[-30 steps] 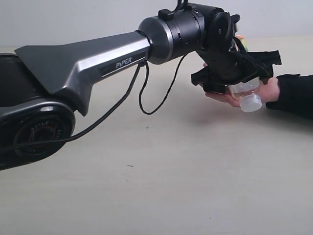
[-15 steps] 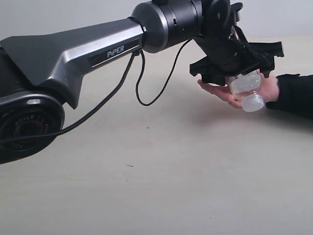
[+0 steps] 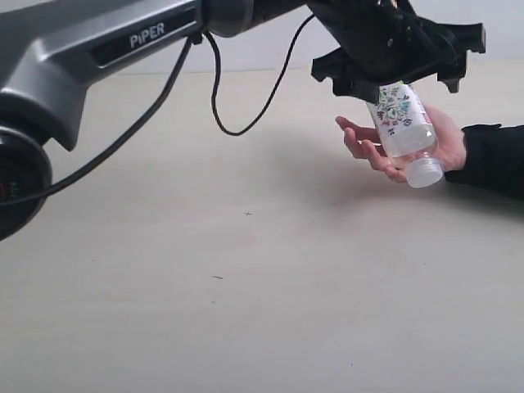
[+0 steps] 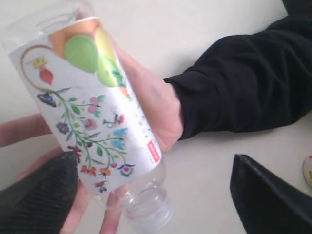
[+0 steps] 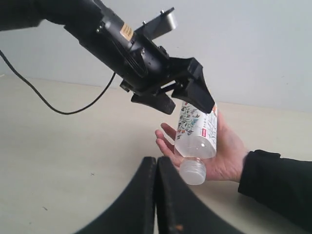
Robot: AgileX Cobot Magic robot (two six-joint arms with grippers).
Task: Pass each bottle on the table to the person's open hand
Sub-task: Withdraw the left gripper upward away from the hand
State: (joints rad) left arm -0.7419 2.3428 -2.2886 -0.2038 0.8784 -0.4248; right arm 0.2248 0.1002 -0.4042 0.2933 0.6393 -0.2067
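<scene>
The squarish clear bottle (image 3: 399, 123) with a white floral label lies tilted in the person's open hand (image 3: 364, 147), white cap pointing down and out. My left gripper (image 3: 399, 78) hovers just above it, open, jaws spread wider than the bottle. In the left wrist view the bottle (image 4: 97, 107) rests on the palm (image 4: 156, 112) between the spread fingers of the left gripper (image 4: 153, 161). My right gripper (image 5: 156, 162) is shut and empty, high over the table, looking at the bottle (image 5: 197, 129) and hand (image 5: 229, 156). No other bottles show.
The pale beige table (image 3: 246, 286) has a few small dark specks. The person's black sleeve (image 3: 491, 160) reaches in from the right. My left arm and its looping cable (image 3: 221, 98) span the upper left.
My left arm has risen, lifting the open gripper off the bottle. The bottle stays in the hand, and more of its floral label shows. The right gripper has not moved.
</scene>
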